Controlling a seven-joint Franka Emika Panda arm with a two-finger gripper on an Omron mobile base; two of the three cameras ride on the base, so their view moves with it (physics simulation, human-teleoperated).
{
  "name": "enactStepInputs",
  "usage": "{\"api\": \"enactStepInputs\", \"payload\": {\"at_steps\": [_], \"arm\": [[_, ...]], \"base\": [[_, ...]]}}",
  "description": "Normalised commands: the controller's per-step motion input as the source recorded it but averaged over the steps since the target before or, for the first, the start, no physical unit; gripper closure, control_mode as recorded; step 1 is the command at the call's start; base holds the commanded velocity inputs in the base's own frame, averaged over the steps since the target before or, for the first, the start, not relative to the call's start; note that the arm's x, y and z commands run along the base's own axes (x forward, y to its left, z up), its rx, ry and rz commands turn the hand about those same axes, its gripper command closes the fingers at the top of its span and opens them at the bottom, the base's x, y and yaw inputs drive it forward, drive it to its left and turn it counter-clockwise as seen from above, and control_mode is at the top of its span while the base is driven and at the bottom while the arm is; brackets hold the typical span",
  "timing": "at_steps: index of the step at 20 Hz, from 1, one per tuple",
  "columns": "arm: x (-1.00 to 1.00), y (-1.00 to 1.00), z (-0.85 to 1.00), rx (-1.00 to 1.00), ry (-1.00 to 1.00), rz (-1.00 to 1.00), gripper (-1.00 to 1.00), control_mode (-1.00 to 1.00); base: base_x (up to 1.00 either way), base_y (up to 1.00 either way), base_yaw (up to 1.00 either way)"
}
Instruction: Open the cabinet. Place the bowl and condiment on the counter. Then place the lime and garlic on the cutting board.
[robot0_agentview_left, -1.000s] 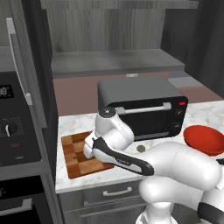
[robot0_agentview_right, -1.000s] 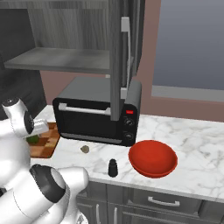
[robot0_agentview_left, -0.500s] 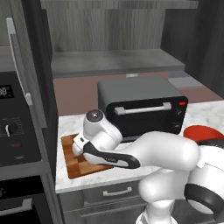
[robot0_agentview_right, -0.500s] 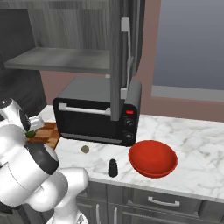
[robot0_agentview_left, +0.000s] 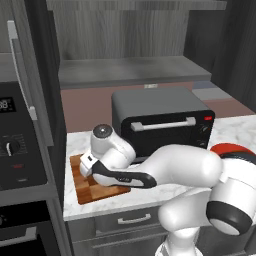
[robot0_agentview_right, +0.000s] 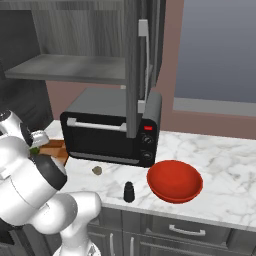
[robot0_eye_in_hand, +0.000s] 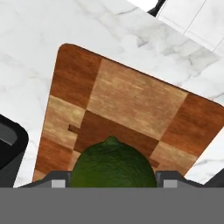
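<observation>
Green lime (robot0_eye_in_hand: 113, 162) stays pinched between the gripper (robot0_eye_in_hand: 113, 178) fingers, now further left over the chequered cutting board (robot0_eye_in_hand: 131, 105) than half a second ago; bowl (robot0_agentview_right: 174, 180) unmoved.

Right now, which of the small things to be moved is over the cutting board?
The lime, the dark green ball between the pincer fingers. The beige garlic and dark condiment sit on the counter.

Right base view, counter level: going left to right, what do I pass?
cutting board → garlic → condiment → bowl
</observation>
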Motion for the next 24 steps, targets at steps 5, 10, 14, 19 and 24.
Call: {"api": "enactStepInputs", "payload": {"at_steps": [5, 10, 14, 19, 24], "arm": [[0.06, 0.00, -0.25, -0.05, 0.00, 0.00, 1.00, -1.00], [0.24, 0.00, -0.24, -0.03, -0.01, 0.00, 1.00, -1.00], [0.42, 0.06, -0.18, 0.00, -0.01, 0.00, 1.00, -1.00], [0.25, 0.06, -0.15, 0.00, 0.00, 0.00, 1.00, -1.00], [0.08, 0.03, -0.15, 0.00, 0.00, 0.00, 1.00, -1.00]], "base": [[0.00, 0.00, 0.00], [0.00, 0.00, 0.00], [0.00, 0.00, 0.00], [0.00, 0.00, 0.00], [0.00, 0.00, 0.00]]}}
